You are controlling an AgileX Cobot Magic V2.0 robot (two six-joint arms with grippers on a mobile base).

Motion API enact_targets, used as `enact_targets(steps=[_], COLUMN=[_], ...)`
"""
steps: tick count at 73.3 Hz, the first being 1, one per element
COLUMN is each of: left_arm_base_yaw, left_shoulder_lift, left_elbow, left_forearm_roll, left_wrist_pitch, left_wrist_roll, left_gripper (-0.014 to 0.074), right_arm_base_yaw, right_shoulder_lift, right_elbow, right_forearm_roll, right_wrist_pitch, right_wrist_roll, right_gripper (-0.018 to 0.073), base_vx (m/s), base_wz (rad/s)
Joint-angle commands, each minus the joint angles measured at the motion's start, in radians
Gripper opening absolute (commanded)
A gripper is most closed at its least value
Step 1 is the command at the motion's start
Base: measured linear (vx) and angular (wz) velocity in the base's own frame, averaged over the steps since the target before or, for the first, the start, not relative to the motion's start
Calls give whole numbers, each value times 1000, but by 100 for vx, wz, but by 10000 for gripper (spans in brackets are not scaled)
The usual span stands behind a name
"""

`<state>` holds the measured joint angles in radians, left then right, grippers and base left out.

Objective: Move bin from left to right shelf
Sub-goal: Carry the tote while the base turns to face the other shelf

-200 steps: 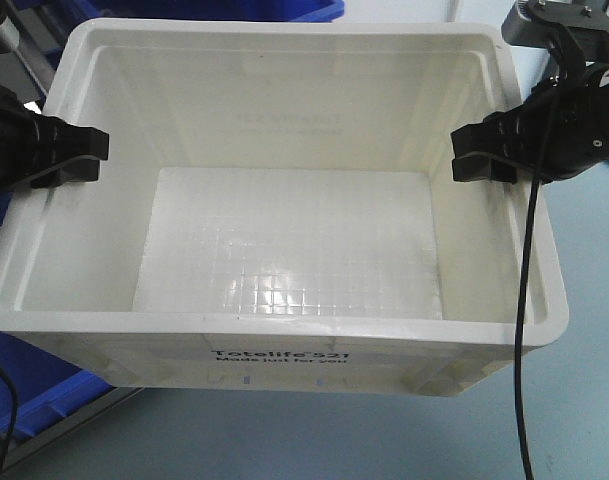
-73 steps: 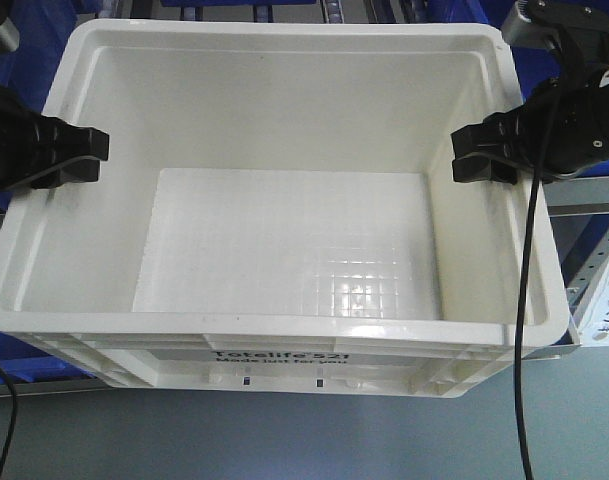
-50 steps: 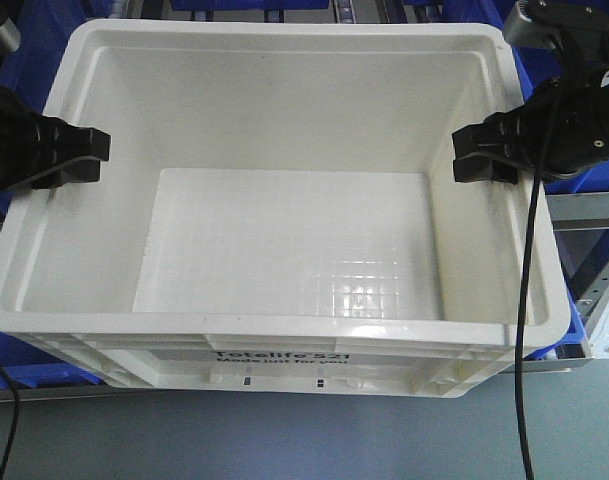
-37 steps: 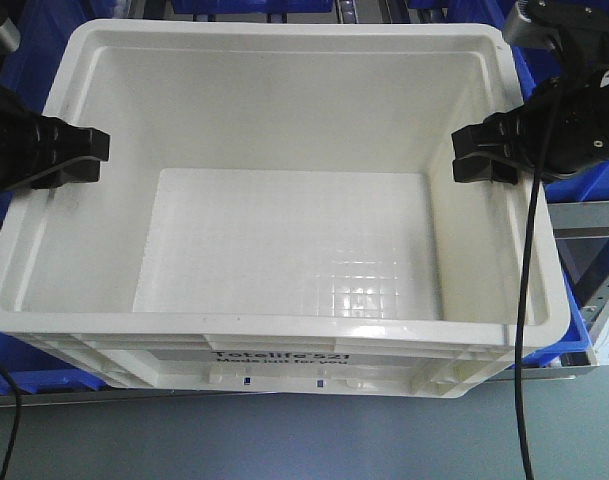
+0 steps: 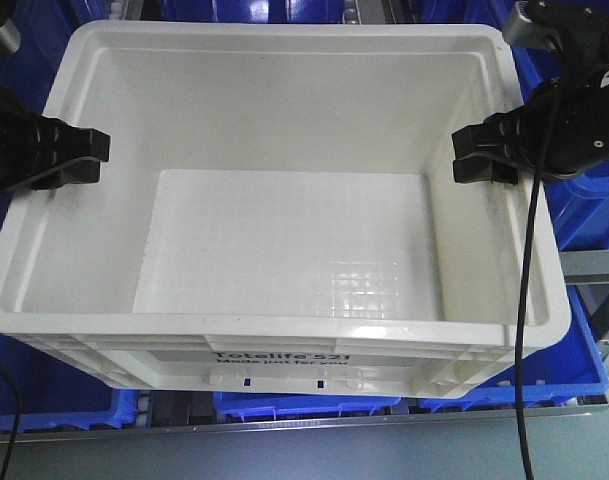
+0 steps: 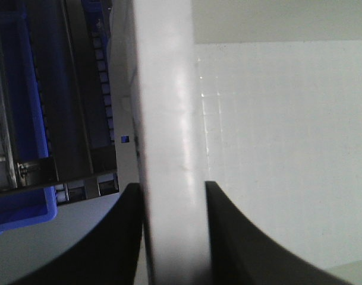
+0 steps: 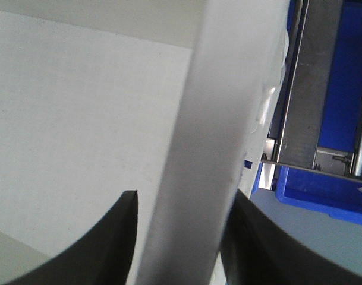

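The bin (image 5: 284, 110), a large white tote with black print on its near wall, fills the front view and is empty inside. My left gripper (image 5: 84, 158) is shut on its left rim, my right gripper (image 5: 476, 155) on its right rim. In the left wrist view the white rim (image 6: 169, 119) runs between the two dark fingers of the left gripper (image 6: 172, 190). The right wrist view shows the rim (image 7: 228, 89) clamped the same way by the right gripper (image 7: 183, 205). The bin hangs level between both arms.
Blue bins (image 5: 584, 210) sit behind and to the right, more of them (image 5: 314, 405) below the tote's near wall. A metal shelf rail (image 5: 284, 428) crosses underneath. A roller rack (image 6: 68, 119) lies beside the left rim, a steel upright (image 7: 299, 119) and blue bin (image 7: 323, 190) beside the right.
The bin stays fixed between the grippers while the background slides: grey floor and a shelf rail gave way to rows of blue bins, and the rail dropped lower in view.
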<state>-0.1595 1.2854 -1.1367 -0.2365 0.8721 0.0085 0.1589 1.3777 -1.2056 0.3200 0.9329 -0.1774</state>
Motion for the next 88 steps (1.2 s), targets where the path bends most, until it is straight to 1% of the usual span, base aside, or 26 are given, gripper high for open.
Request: enact_targets(steps=[1,44,88], left_arm_base_yaw=[-1,-1,-1], left_shoulder_lift=[-45,-45,-45], left_elbow=[-40,-40,-40], left_forearm_roll=[-28,-28,-28], left_wrist_pitch=[-86,-86,-86], left_wrist_roll=[38,38,38], left_gripper=[2,2,2], right_arm_base_yaw=[-5,-5,-5], right_shoulder_lift=[-42,-42,-42], right_elbow=[-41,-41,-41], right_forearm_roll=[3,3,3], right_wrist_pitch=[-75,-75,-74], right_wrist_roll=[-38,-38,-38], right_gripper=[-5,-5,-5], base_vx=[18,17,9], base_wz=[3,2,1])
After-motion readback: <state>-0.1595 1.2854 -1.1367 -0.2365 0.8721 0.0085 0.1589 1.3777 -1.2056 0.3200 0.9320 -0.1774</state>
